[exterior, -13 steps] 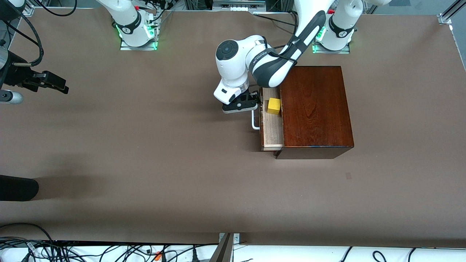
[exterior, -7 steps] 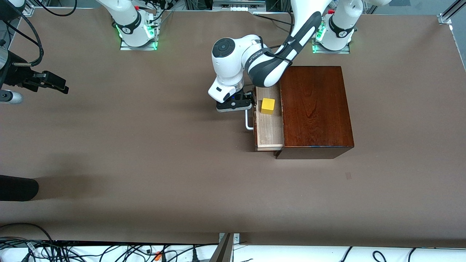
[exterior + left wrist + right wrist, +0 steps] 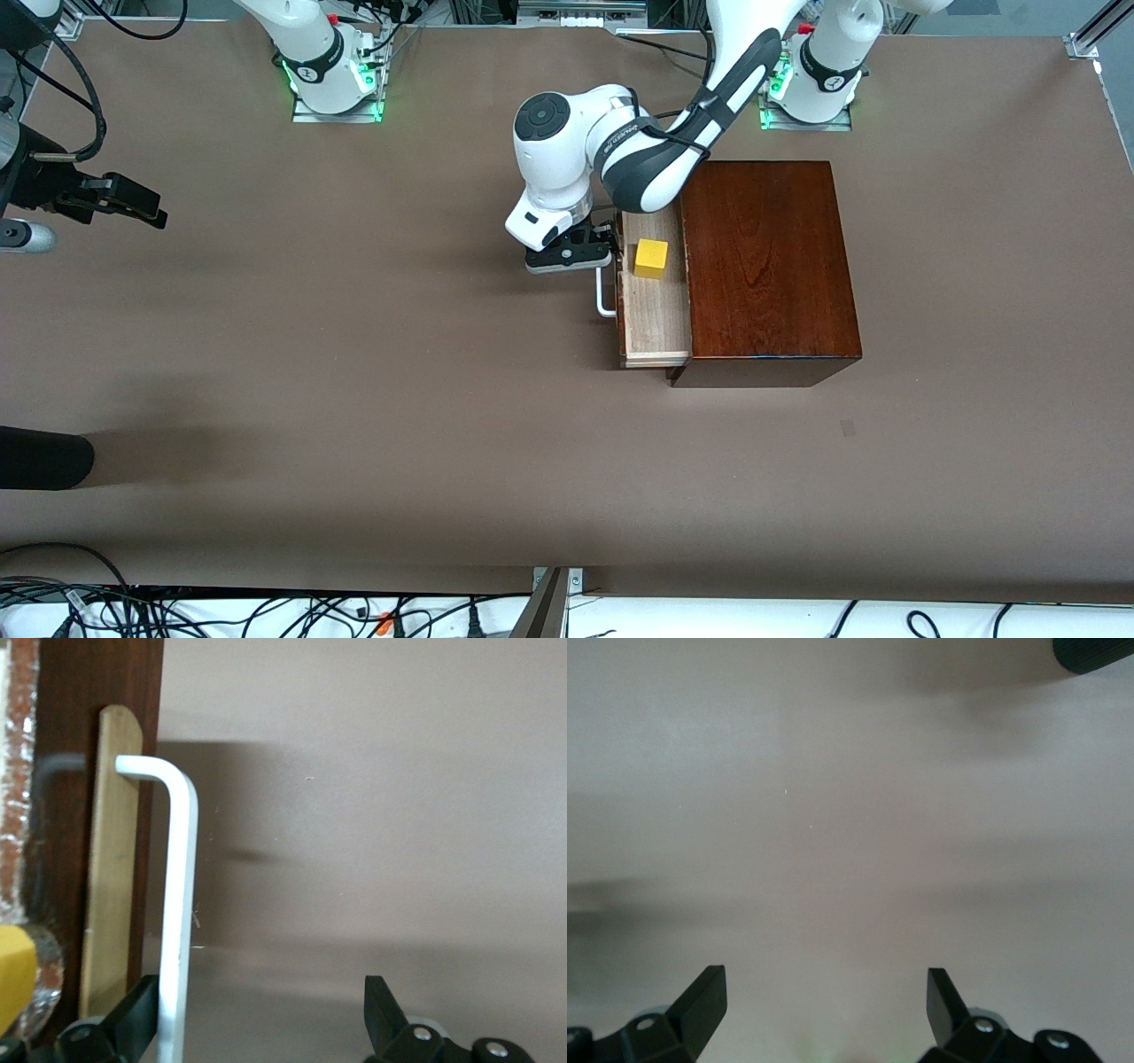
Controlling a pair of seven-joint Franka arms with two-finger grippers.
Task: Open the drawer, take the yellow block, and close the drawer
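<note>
Yellow block (image 3: 651,258) in drawer (image 3: 657,315) — open.

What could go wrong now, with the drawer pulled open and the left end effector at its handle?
The left end effector stands open, one finger beside the white U-shaped bar handle; lifting carelessly might snag it. The small yellow cube sits close to the dark mahogany box, leaving perhaps little finger room. The pale-wood drawer is only partly out.

We count one drawer (image 3: 656,310), one yellow block (image 3: 651,258), one wooden box (image 3: 766,266) and two grippers.
</note>
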